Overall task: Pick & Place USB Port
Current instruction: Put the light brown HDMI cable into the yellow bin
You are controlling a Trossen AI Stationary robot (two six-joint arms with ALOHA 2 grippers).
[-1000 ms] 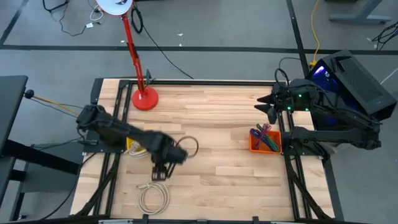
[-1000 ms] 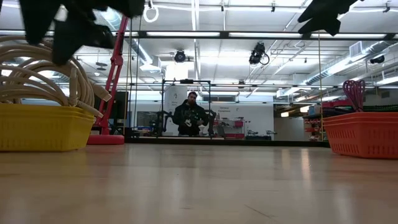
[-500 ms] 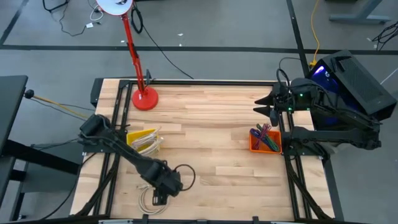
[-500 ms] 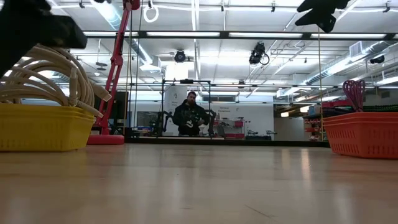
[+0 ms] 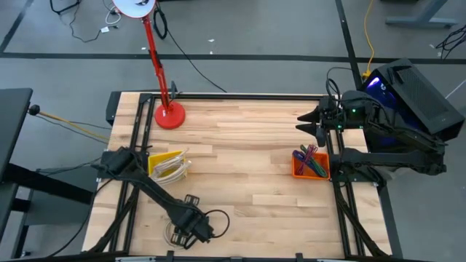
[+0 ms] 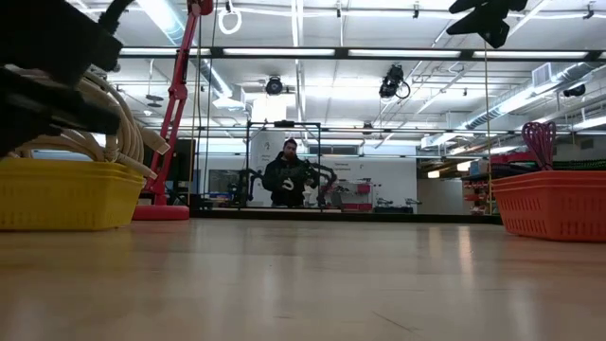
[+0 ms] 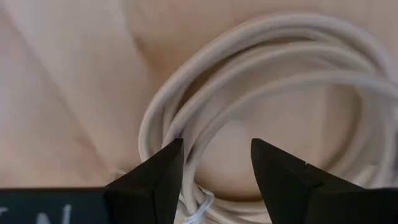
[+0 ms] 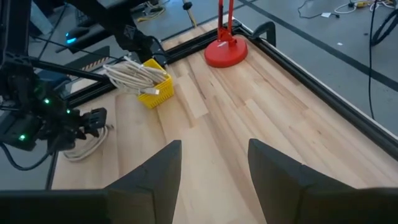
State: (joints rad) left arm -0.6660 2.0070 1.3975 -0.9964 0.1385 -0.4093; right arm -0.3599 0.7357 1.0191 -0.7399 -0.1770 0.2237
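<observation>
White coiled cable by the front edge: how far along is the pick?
Done: the left gripper is over the white coiled cable on the wooden table, fingers open around its strands. In hand: nothing gripped. Left: close, lift, place. More white cables fill the yellow basket; coloured ones sit in the orange basket. The right gripper waits, open, at the right edge.

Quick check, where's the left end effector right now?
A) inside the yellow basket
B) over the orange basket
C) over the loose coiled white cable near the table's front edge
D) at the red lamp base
C: in the high view the left end effector is over the coiled white cable at the front edge, and its wrist view shows open fingers just above the coil.
</observation>
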